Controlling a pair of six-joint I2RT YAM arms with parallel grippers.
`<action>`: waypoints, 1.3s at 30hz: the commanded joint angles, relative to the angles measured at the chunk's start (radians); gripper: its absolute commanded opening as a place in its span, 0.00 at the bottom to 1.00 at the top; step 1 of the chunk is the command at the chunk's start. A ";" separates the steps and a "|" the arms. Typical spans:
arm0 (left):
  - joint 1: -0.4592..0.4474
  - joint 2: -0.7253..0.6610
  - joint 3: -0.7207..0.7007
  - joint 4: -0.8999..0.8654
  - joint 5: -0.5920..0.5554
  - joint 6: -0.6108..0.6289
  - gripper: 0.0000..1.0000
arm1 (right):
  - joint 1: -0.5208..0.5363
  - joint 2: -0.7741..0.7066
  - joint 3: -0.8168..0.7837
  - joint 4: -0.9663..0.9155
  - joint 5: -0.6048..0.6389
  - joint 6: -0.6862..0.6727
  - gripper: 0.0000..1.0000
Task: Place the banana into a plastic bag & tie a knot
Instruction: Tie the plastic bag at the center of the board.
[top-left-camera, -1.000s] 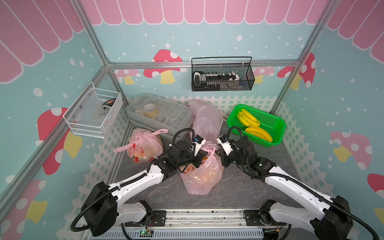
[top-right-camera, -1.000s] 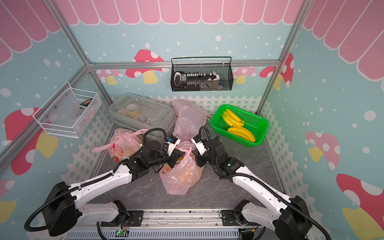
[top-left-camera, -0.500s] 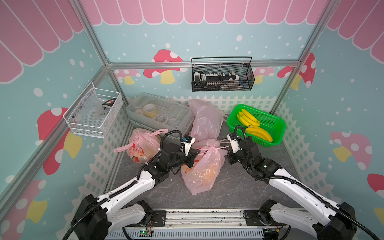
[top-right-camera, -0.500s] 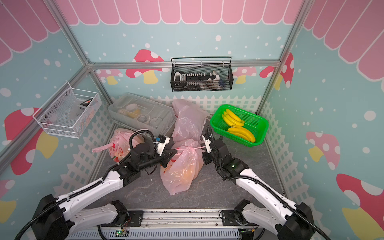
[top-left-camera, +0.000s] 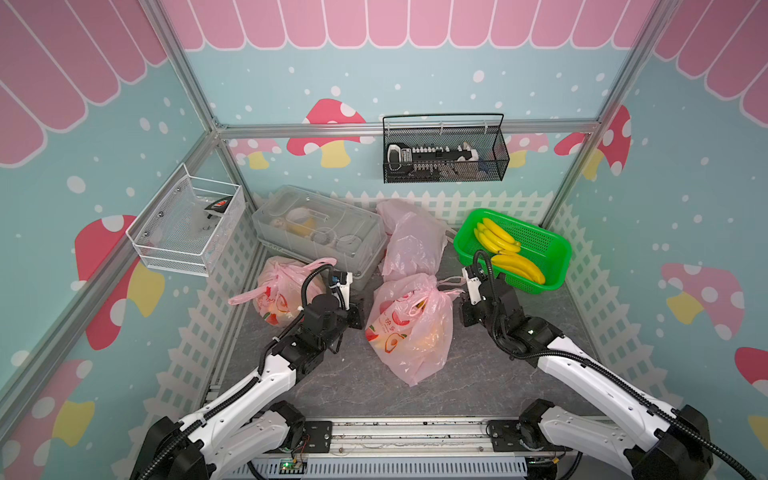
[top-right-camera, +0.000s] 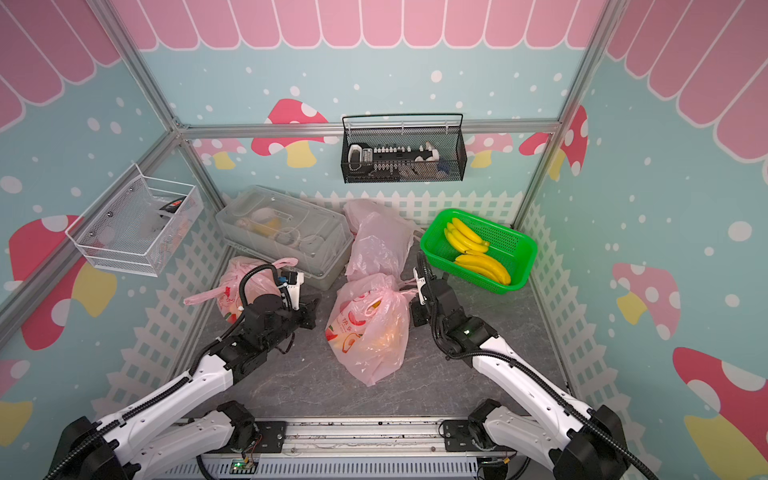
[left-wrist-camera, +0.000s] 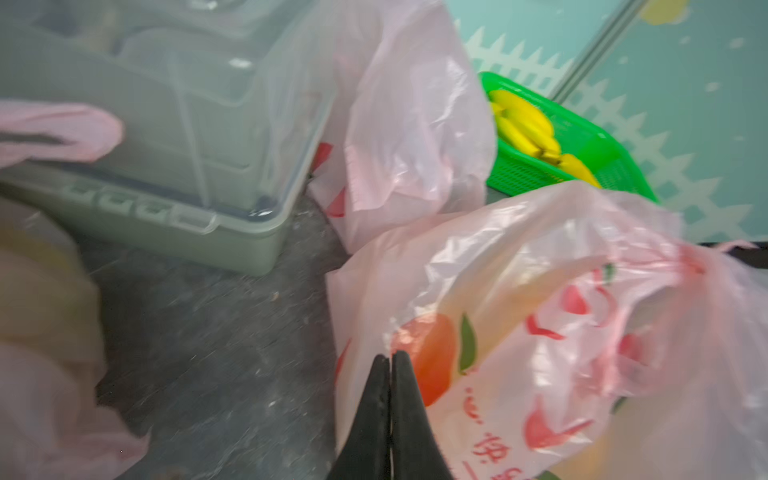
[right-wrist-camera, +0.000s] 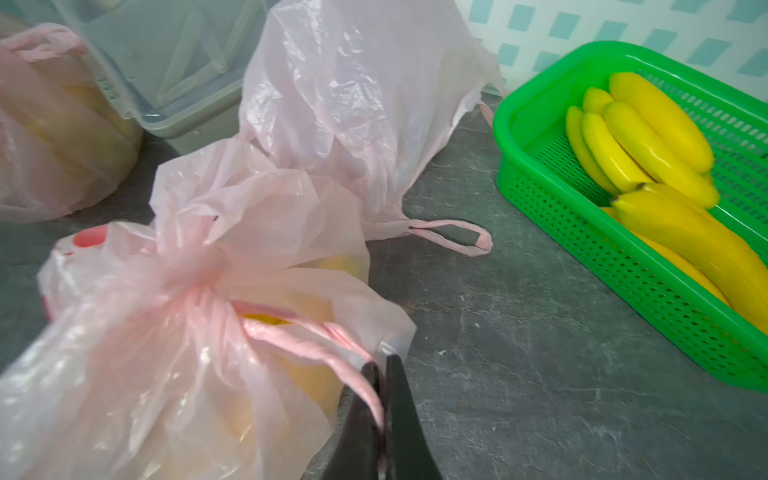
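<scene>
Where the grey desk (top-left-camera: 374, 386) lies between the two arms, the pink plastic bag (top-left-camera: 409, 328) is upright, its neck gathered into a knot (right-wrist-camera: 199, 286). The banana (right-wrist-camera: 266, 319) shows only as a yellow form through the film. The right hand (right-wrist-camera: 384, 370) is closed on one twisted handle (right-wrist-camera: 353, 374) of this bag, the strand pinched between its fingers. The left hand (left-wrist-camera: 390, 365) has its fingers pressed together with nothing between them. Its tips sit just beside the bag's printed side, and contact cannot be judged. Behind the bag stands a second pink bag (top-left-camera: 411, 245), crumpled. A third pink bag (top-left-camera: 282, 291), filled, lies beyond the left arm. A clear lidded box (top-left-camera: 320, 232) occupies the far left of the desk. A green basket (top-left-camera: 552, 249) at the far right holds the loose bananas (top-left-camera: 515, 266).
</scene>
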 joint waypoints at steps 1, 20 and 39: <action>0.003 0.007 -0.051 -0.121 -0.152 -0.070 0.00 | -0.004 0.025 -0.064 0.006 0.034 0.062 0.00; -0.221 0.110 0.201 -0.135 0.162 0.064 0.37 | 0.032 0.036 -0.055 0.073 -0.075 0.017 0.00; -0.258 0.361 0.358 -0.210 0.134 0.003 0.40 | 0.035 0.020 -0.058 0.070 -0.082 0.017 0.00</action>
